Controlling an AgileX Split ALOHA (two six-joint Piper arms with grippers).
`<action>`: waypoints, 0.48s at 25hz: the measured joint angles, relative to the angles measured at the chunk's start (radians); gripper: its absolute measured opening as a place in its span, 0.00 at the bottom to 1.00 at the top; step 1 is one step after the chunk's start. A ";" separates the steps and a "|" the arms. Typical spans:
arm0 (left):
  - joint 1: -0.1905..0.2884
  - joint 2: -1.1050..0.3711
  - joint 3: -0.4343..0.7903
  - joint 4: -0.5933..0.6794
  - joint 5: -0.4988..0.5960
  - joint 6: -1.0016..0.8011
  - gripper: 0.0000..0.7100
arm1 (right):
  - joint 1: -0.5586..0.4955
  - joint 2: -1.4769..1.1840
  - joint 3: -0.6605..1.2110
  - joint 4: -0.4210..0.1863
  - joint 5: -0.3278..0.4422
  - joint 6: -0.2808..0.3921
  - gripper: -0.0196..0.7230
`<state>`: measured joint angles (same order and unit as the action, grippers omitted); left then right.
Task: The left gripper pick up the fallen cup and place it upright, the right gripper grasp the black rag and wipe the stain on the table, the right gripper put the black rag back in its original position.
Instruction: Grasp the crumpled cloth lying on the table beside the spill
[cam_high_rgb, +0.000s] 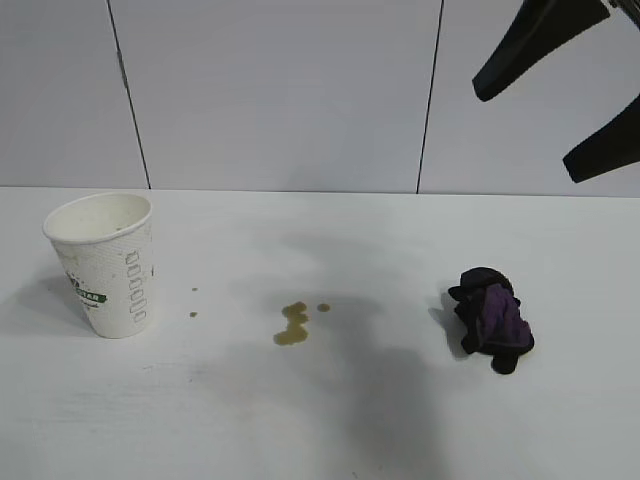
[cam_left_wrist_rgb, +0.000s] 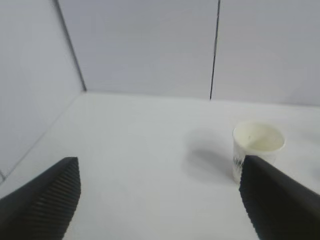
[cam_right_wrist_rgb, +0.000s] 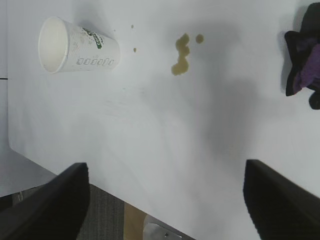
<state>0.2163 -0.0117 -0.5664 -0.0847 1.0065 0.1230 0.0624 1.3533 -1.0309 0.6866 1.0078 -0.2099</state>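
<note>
The white tapered paper cup (cam_high_rgb: 103, 264) is standing upright, apart from the left gripper (cam_left_wrist_rgb: 160, 200), jaws gaping empty. The right gripper (cam_high_rgb: 560, 95), also spread, is hovering above bare table, away from the bunched black-and-purple rag (cam_high_rgb: 491, 318).

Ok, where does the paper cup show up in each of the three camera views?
Exterior view: cup upright at the left of the table.
Left wrist view: cup at right, partly behind one finger.
Right wrist view: cup at upper left.
Shared landmark: the stain beside it; absent from the left wrist view.
</note>
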 joint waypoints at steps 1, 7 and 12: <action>-0.020 -0.001 0.008 0.022 0.034 -0.013 0.88 | 0.000 0.000 0.000 -0.001 0.000 0.000 0.80; -0.130 -0.001 0.077 0.056 0.114 -0.043 0.88 | 0.000 0.000 0.000 -0.002 0.003 0.000 0.80; -0.193 -0.001 0.086 0.065 0.119 -0.055 0.88 | 0.000 0.000 0.000 -0.045 0.004 -0.018 0.80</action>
<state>0.0237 -0.0129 -0.4809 -0.0197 1.1254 0.0683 0.0624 1.3533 -1.0309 0.6421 1.0119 -0.2282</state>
